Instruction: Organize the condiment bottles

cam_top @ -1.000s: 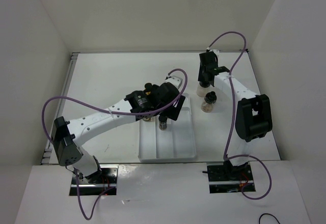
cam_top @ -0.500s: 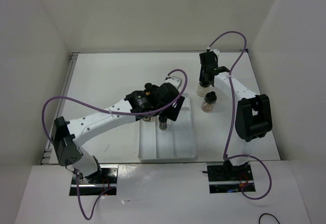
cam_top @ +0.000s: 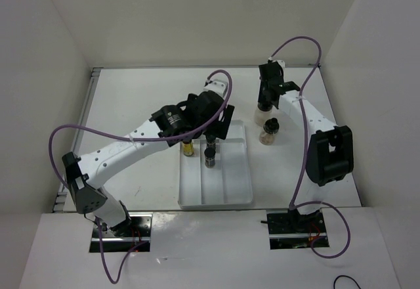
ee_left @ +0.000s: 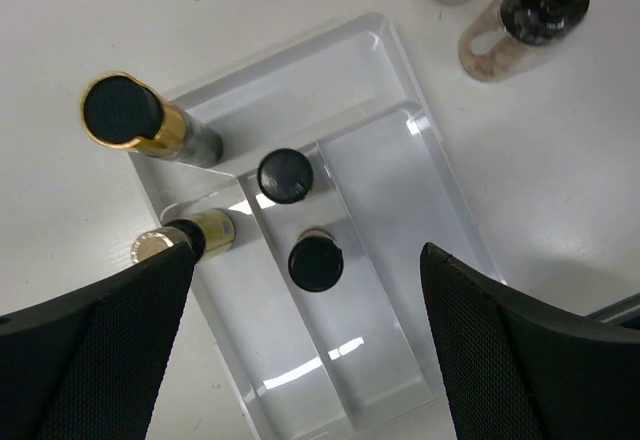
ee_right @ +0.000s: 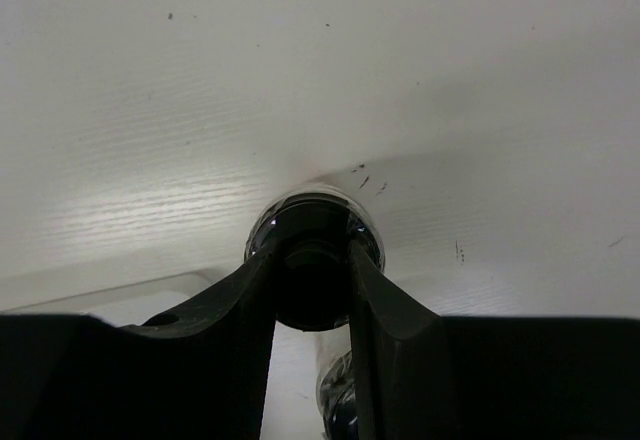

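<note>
My left gripper [cam_top: 211, 130] [ee_left: 308, 260] hangs open and empty above the white divided tray [cam_top: 236, 190] [ee_left: 400, 70]. In the left wrist view two slim yellow bottles [ee_left: 150, 125] [ee_left: 195, 235] stand in the tray's left part, and two short dark brown bottles [ee_left: 285, 175] [ee_left: 316, 263] stand in the middle lane. From above I see one yellow bottle [cam_top: 189, 148] and two brown bottles [cam_top: 210, 158]. My right gripper [cam_top: 263, 102] [ee_right: 312, 260] is shut on the black cap of a clear bottle [cam_top: 262, 113] [ee_right: 365, 235] on the table right of the tray. The second clear bottle [cam_top: 268, 132] [ee_left: 520, 20] stands just in front of it.
The tray's right lane [ee_left: 400, 200] holds nothing. White walls enclose the table on the left, back and right. The purple cables loop over both arms.
My left gripper has risen and shifted toward the back, uncovering the yellow bottle in the tray. My right gripper stays on the clear bottle, barely moved.
</note>
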